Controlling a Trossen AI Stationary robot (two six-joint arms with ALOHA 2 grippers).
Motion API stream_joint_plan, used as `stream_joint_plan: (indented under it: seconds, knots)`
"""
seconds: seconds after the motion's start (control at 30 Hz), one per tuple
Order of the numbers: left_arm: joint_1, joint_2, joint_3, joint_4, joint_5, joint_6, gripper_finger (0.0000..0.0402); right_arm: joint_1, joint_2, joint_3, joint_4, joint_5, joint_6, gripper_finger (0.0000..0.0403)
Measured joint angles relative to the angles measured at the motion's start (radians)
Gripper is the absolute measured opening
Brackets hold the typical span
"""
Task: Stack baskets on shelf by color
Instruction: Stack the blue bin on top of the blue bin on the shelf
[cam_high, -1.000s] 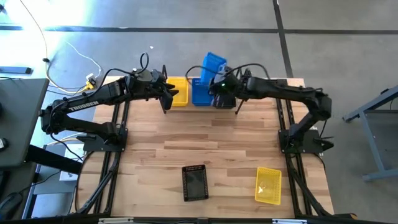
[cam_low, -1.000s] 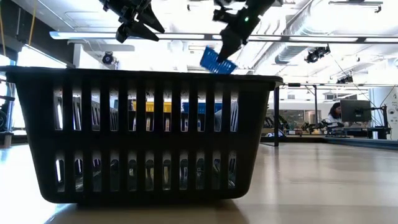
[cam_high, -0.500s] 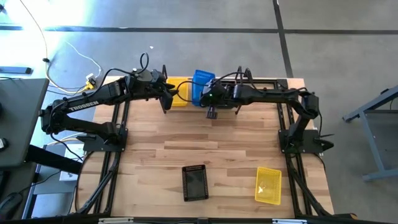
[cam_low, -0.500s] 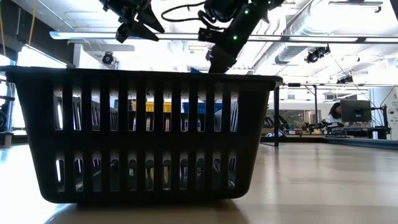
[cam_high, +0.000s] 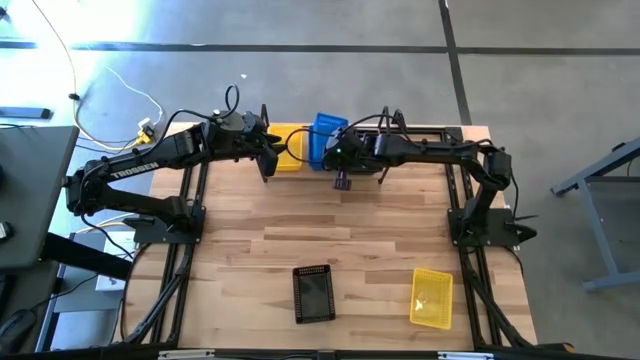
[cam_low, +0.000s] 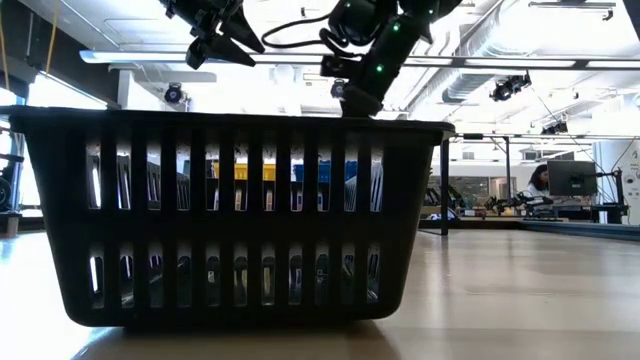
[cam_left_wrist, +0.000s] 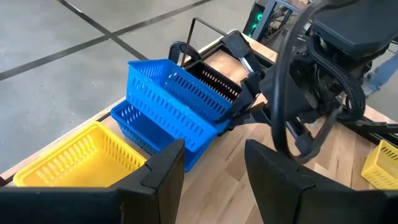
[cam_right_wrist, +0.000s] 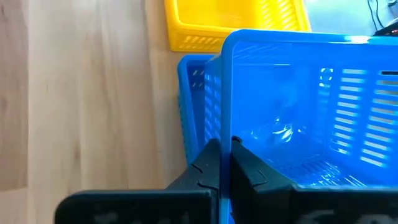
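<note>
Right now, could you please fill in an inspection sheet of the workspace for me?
Surface: wooden table, mostly bare in the middle.
Job's things: upper blue basket tilted over the lower blue basket at the far edge, beside a yellow basket; black basket and second yellow basket at the near edge.
Clutter: nothing seen.
Grippers: right gripper shut on the upper blue basket's wall; left gripper open, holding nothing, by the yellow basket.
Cables: loose cables on the floor left of the table.
Surroundings: concrete floor; a person at a desk in the room behind.
</note>
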Motion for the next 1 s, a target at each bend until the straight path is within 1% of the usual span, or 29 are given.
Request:
stream_joint_plan:
  seconds: [0.4,0.53,0.77,0.87,1.0]
  knots:
    - [0.000,0.000,0.000,-0.019,0.000,0.000,0.0156,-0.002,0.000,-0.001,-0.005,0.009,0.001,0.0003]
    - [0.000,0.000,0.000,-0.023,0.000,0.000,0.0156,-0.002,0.000,-0.001,-0.002,0.012,0.001,0.0021]
    - [0.000,0.000,0.000,-0.023,0.000,0.000,0.0156,-0.002,0.000,-0.001,0.002,0.012,0.003,0.0062]
    - [0.000,0.000,0.000,-0.023,0.000,0.000,0.0156,-0.002,0.000,-0.001,0.015,0.012,0.004,0.0070]
    - [0.000,0.000,0.000,-0.023,0.000,0.000,0.0156,-0.002,-0.001,-0.001,0.033,0.000,0.036,0.0071]
